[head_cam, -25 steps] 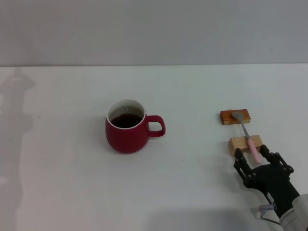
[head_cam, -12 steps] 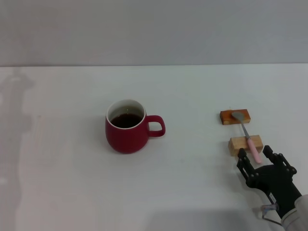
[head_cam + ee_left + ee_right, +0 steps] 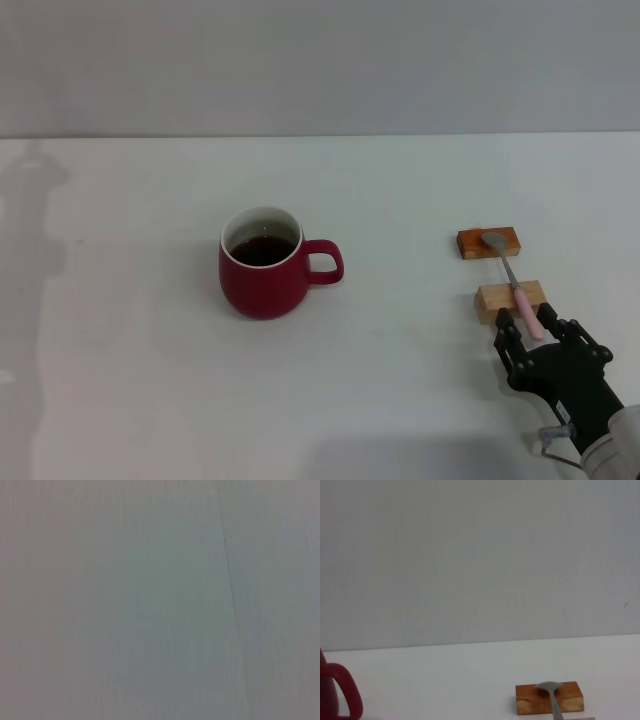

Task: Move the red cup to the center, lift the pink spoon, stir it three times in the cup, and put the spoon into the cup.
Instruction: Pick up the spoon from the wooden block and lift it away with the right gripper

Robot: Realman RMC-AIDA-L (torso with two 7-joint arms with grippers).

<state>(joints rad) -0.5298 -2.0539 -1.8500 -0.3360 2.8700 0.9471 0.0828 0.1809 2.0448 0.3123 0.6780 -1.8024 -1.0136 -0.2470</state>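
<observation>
The red cup (image 3: 263, 275) stands left of the table's middle with dark liquid inside and its handle pointing right; the right wrist view catches its handle (image 3: 342, 690) at the edge. At the right, the pink spoon (image 3: 512, 280) lies across two wooden blocks, its grey bowl (image 3: 549, 687) on the far one and its pink handle pointing toward me. My right gripper (image 3: 537, 330) sits low at the near right, open, with a finger on either side of the handle's tip. My left gripper is out of view; its wrist view shows only a plain grey surface.
A dark orange block (image 3: 475, 243) and a paler block (image 3: 497, 298) hold the spoon up off the white table (image 3: 400, 380). A grey wall rises behind the table's far edge.
My right gripper has closed slightly, staying at the spoon's handle end. Cup, spoon and blocks have not moved.
</observation>
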